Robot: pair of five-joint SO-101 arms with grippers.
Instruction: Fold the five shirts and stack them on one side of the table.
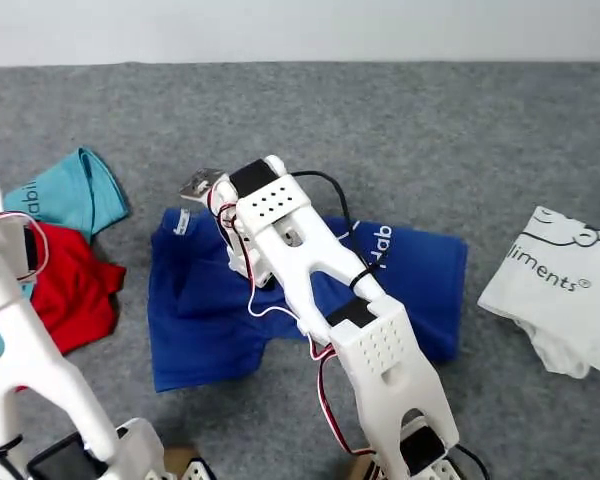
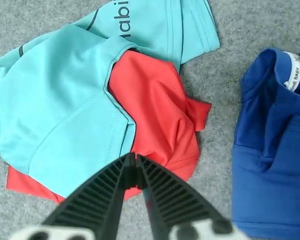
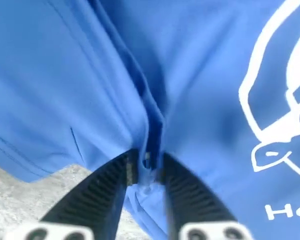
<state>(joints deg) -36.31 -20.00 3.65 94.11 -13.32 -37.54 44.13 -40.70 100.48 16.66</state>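
The blue shirt [image 1: 200,320] lies rumpled at the middle of the grey, felt-like table [image 1: 410,130]; the right gripper [image 3: 146,169] pinches a raised fold of it; the left gripper [image 2: 135,160], its ribbed jaws pressed together on nothing, hangs above the red shirt [image 2: 160,125], which lies half under the teal shirt [image 2: 65,100].

My overhead feed is bright and evenly lit from above; the white plastic right arm [image 1: 280,215] lays just a faint, soft shadow on the royal-blue cotton shirt [image 1: 200,330]. On the right wrist feed that shirt's crease [image 3: 154,125] sinks into deep shade. On the left wrist feed a thin dark shadow lines the edge of the turquoise cotton shirt [image 2: 65,100] lying over the red cotton shirt [image 2: 160,115].
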